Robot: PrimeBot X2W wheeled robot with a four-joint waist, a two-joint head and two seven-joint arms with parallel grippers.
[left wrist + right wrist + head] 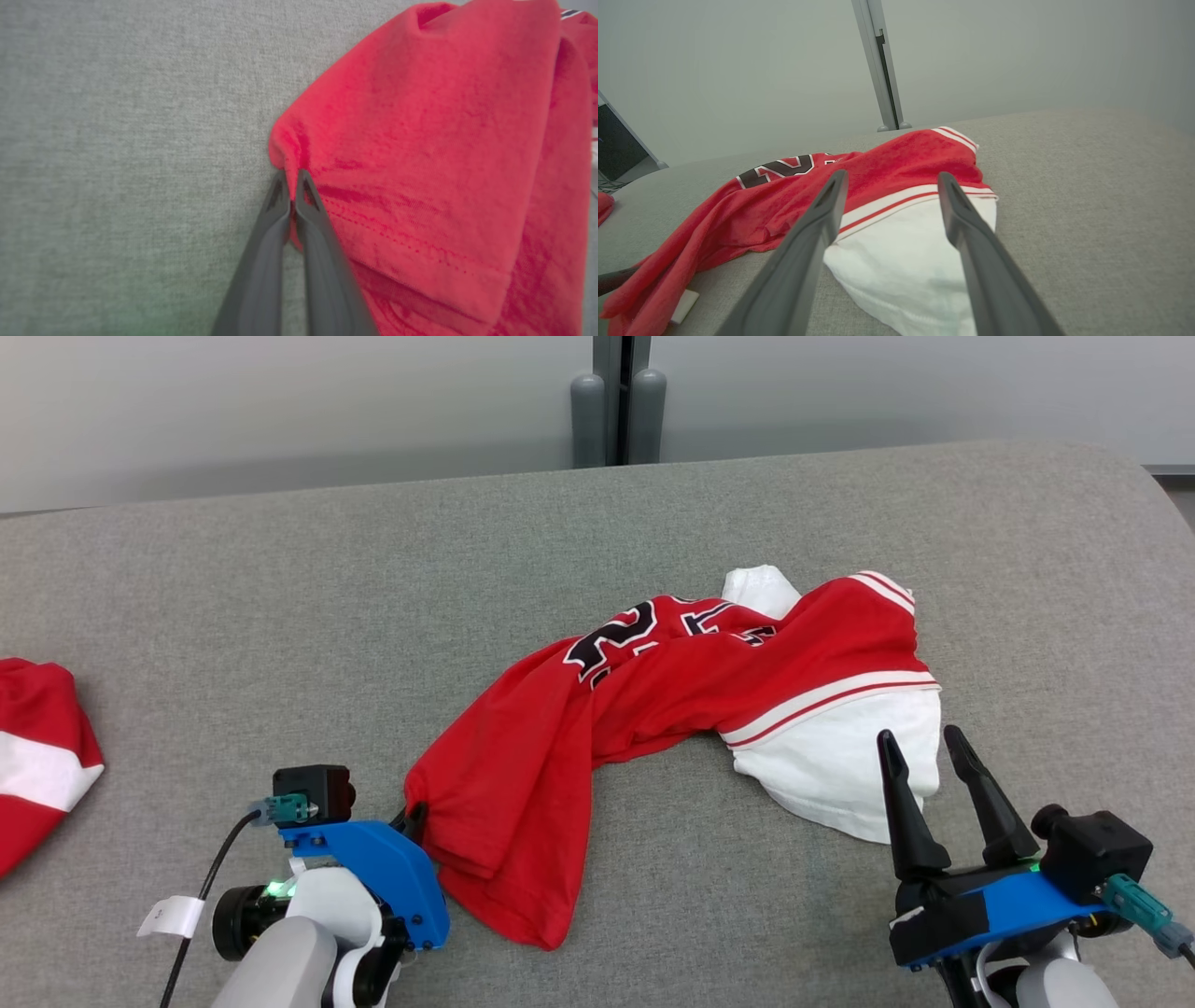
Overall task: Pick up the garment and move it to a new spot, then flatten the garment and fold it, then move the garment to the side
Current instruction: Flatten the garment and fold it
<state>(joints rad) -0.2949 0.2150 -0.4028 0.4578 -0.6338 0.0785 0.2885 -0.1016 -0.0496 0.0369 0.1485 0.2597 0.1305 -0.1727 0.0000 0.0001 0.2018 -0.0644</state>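
A grey fabric surface (280, 616) spans the foreground. A red-and-white cloth (37, 756) lies at its left edge. Behind stands a pale wall (280, 411) with a grey vertical post (618, 401). A dark screen (616, 144) sits far left.

The head camera looks down on the grey desk (280, 569). The left wrist camera sits close over the jersey (420, 140); the right wrist camera looks low across the desk. All three share the jersey.

Long dark tapered fingers (904, 803), blue wrist brackets (383, 868), black camera boxes (313, 789) with teal plugs (289, 809) — pale forearms (280, 961), white-tagged black cable (207, 882)
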